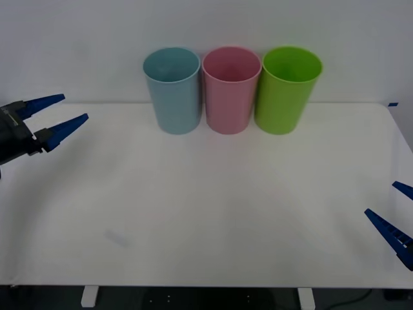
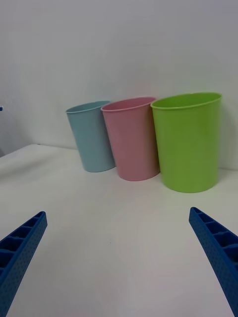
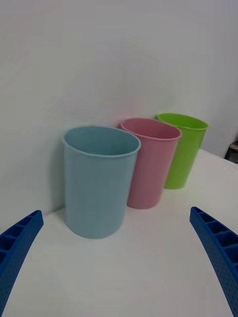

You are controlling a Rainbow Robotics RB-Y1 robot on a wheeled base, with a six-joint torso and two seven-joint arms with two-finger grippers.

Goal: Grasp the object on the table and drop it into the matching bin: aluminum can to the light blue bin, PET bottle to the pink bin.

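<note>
**Two open grippers over a white table, three bins in a row at the far edge**

Nearest, at the right edge: right gripper (image 1: 381, 199), high over the near right part of the table (image 1: 206, 213). Blue ribbed fingers spread wide, gripping nothing.

Farther back, at the left edge: left gripper (image 1: 75, 107), held above the left side of the table. Fingers also parted wide and empty, tips aimed right and slightly away, toward the bins.

Between the two: plain white tabletop, wide, with rounded corners.

Farthest, along the far edge in front of a white wall (image 1: 206, 26): three tall round plastic bins, all upright, mouths open upward, sides tapering downward, all about the same size.
- On the left, light blue bin (image 1: 173, 97), pale and matte with a thin rolled rim.
- In the middle, pink bin (image 1: 230, 97), same shape.
- On the right, lime green bin (image 1: 287, 97).

Packed close side by side, neighbouring rims touching or very nearly so. Well apart from both grippers.
</note>
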